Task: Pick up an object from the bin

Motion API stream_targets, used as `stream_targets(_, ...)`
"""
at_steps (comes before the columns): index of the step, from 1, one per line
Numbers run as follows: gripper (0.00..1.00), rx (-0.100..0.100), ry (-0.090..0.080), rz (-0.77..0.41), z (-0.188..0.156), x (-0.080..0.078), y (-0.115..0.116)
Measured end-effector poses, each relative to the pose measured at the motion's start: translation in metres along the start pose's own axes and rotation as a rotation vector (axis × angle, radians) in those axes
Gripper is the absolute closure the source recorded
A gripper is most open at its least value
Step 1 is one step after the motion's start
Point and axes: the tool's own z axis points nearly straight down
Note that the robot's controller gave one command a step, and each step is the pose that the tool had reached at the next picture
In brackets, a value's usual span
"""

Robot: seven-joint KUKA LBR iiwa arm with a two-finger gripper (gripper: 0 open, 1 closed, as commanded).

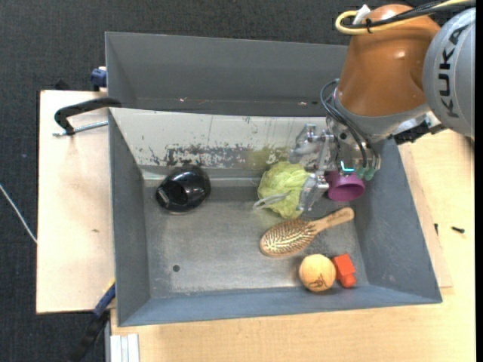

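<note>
My gripper (306, 170) hangs at the right of the bin, toward the back wall, below the orange cover. Its fingers stand open, with nothing between them. One fingertip (309, 194) rests by the right edge of a crumpled light-green leafy thing (283, 183). The other is higher up, near the back wall. A purple cup (346, 188) lies on its side just right of the gripper, against the bin's right wall. A wooden hairbrush (300, 234) lies just in front of both, its handle pointing up to the right.
An orange ball (317, 272) and a small red-orange block (345, 270) sit side by side at the front right. A black rounded thing (183, 188) lies at the back left. The bin floor between these is bare grey metal.
</note>
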Motion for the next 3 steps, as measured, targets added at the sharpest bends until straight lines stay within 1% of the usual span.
stream_targets(1, 0.00, 0.000, -0.009, 0.000, -0.005, -0.001, 0.000)
stream_targets(2, 0.00, 0.001, -0.011, -0.108, 0.042, -0.002, 0.000)
stream_targets(3, 0.00, 0.001, -0.006, -0.421, 0.069, 0.000, 0.014)
